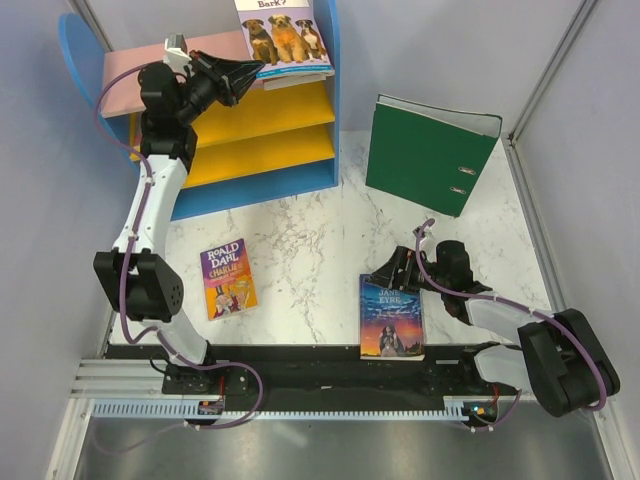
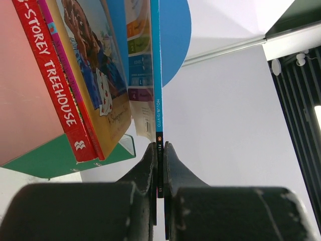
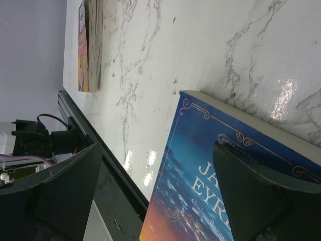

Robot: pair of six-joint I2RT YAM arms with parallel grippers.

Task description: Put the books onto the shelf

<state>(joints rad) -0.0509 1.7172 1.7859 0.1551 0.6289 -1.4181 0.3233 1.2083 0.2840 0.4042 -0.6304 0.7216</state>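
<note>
The shelf (image 1: 250, 150) stands at the back left, with a pink top board (image 1: 140, 65) and a blue side (image 2: 175, 40). Over its right end my left gripper (image 1: 235, 78) is shut on the spine of a pale blue book (image 1: 285, 40) with dogs on its cover. In the left wrist view the jaws (image 2: 159, 150) pinch that thin spine (image 2: 156, 75). Beside it sit the red "13-Storey Treehouse" (image 2: 50, 75) and a tan book (image 2: 85, 65). The Roald Dahl book (image 1: 228, 278) lies flat on the table. "Jane Eyre" (image 1: 392, 317) lies near the front edge. My right gripper (image 1: 395, 270) stands open at its top edge, one finger (image 3: 251, 196) over the cover.
A big green binder (image 1: 430, 150) stands at the back right, leaning towards the wall. The black rail (image 1: 330, 375) of the arm bases runs along the table's near edge, just under "Jane Eyre". White walls close in the table on both sides.
</note>
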